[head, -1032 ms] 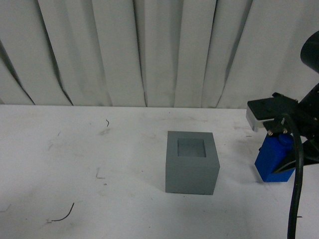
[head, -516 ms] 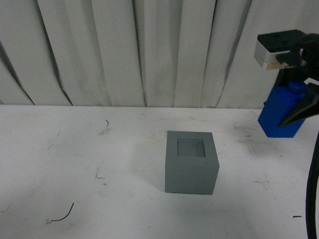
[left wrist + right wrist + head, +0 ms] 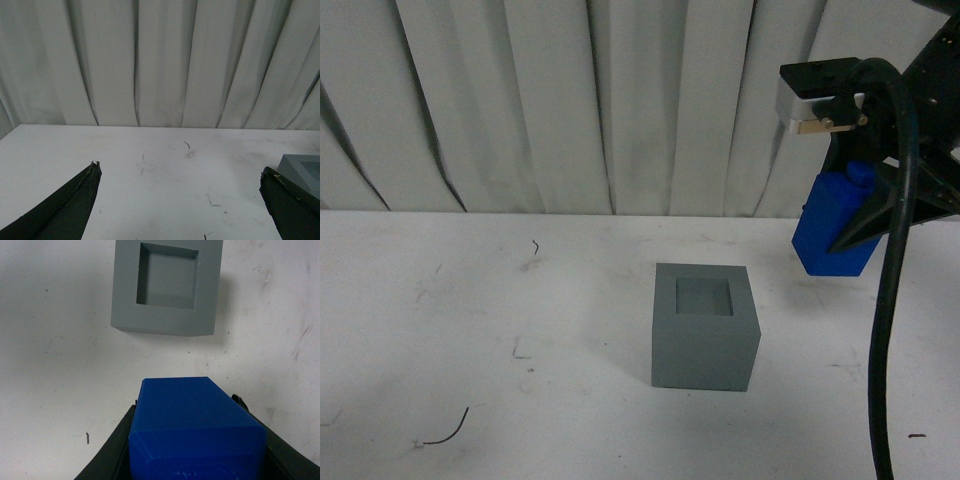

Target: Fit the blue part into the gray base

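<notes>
While the right gripper [image 3: 860, 228] clamps the blue part [image 3: 830, 232], the block hangs above the table [image 3: 470, 300], right of the gray base [image 3: 705, 330], clear of it. Left gripper [image 3: 180, 200]: jaws spread wide.

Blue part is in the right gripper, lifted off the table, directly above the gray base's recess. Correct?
Not quite. The blue part is in the right gripper, lifted off the table, but it is not above the recess. The front view shows it off to the right of the gray base, with the recess empty.
</notes>
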